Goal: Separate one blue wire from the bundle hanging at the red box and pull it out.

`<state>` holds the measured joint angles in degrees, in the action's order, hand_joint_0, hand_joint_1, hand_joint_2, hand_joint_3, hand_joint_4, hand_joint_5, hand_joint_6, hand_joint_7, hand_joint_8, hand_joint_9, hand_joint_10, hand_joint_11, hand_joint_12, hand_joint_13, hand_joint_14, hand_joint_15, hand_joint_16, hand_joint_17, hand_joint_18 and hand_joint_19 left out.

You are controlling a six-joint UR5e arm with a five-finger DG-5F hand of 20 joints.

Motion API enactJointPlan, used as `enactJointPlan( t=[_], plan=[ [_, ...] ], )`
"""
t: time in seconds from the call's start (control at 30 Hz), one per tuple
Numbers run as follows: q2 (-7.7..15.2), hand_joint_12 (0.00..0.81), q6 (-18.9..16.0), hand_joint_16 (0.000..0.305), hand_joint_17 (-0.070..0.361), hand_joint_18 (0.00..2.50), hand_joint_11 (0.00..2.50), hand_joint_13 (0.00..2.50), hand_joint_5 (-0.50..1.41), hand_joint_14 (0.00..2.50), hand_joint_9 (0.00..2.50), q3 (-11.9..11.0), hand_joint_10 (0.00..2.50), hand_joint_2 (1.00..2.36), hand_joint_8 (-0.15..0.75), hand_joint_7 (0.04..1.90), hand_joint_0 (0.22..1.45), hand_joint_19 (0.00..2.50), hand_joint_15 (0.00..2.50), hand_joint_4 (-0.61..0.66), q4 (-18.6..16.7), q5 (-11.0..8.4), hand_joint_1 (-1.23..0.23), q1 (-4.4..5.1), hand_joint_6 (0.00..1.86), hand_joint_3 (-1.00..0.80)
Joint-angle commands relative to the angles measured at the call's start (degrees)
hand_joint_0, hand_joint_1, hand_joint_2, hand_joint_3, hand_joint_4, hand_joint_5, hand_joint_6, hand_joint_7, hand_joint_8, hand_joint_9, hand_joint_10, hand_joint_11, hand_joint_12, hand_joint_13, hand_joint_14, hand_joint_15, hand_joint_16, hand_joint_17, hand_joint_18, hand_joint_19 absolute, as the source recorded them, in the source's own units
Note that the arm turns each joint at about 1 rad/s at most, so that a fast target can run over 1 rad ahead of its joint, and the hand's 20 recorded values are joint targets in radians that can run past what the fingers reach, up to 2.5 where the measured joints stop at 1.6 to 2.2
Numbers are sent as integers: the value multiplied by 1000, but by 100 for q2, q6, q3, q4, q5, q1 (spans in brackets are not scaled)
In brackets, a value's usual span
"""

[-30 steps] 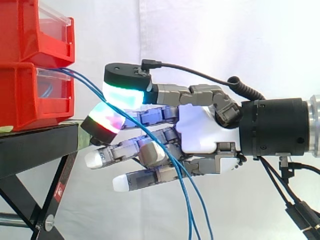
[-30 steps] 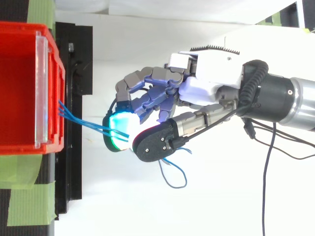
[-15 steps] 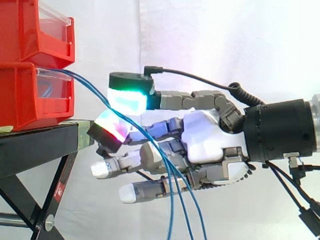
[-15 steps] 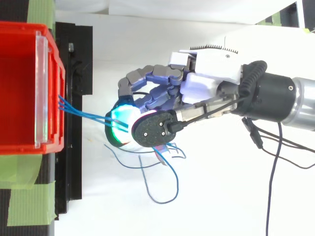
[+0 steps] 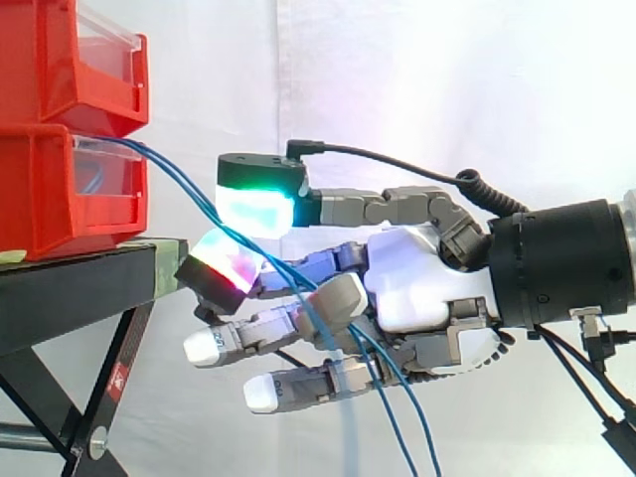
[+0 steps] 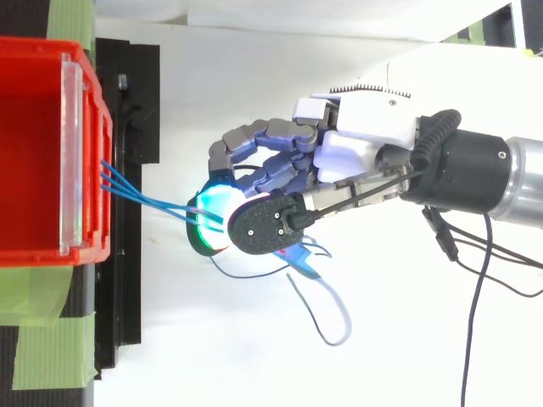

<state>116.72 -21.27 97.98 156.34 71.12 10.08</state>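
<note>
- The red box (image 5: 70,189) sits on the black stand (image 5: 70,298). A hard tug might drag it forward, I reckon.
- The blue wires (image 6: 153,201) run from its front into the hand (image 5: 422,288).
- The hand is curled, its glowing pads (image 5: 255,211) pinching the wires. More than one looks caught, so the whole bundle may follow.
- Below the palm the wires hang slack and could snag.
</note>
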Motion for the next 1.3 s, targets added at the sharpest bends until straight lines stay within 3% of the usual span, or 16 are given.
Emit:
enactJointPlan(
  t=[0.0,0.1,0.37,0.53,0.7,0.83,1.27],
  plan=[
    [0,369,0,47,106,623,391,1502,-188,19,621,2,11,1028,329,1122,615,550,1191,120,-7,-1,-680,3,814,-32],
    [0,386,0,47,106,615,388,1447,-189,20,614,2,11,1028,326,1118,615,540,1145,119,-7,-1,-681,11,815,-34],
    [0,529,0,48,109,579,374,996,-188,16,605,2,10,1027,329,1104,614,479,440,119,-7,-1,-685,20,818,-32],
    [0,534,0,49,111,570,369,938,-188,11,597,2,10,1027,329,1100,614,454,319,122,-7,-1,-685,20,818,-33],
    [0,483,0,48,108,572,379,1215,-189,19,610,2,13,1027,334,1108,617,483,584,120,-7,7,-682,20,817,-42],
    [0,432,0,48,107,584,379,1419,-190,24,612,2,10,1027,333,1116,618,511,937,127,-7,7,-679,20,816,-43],
    [0,349,0,48,108,602,413,1493,-191,18,617,2,11,1028,329,1111,619,559,1281,130,-7,-1,-675,20,816,-47]
  ],
)
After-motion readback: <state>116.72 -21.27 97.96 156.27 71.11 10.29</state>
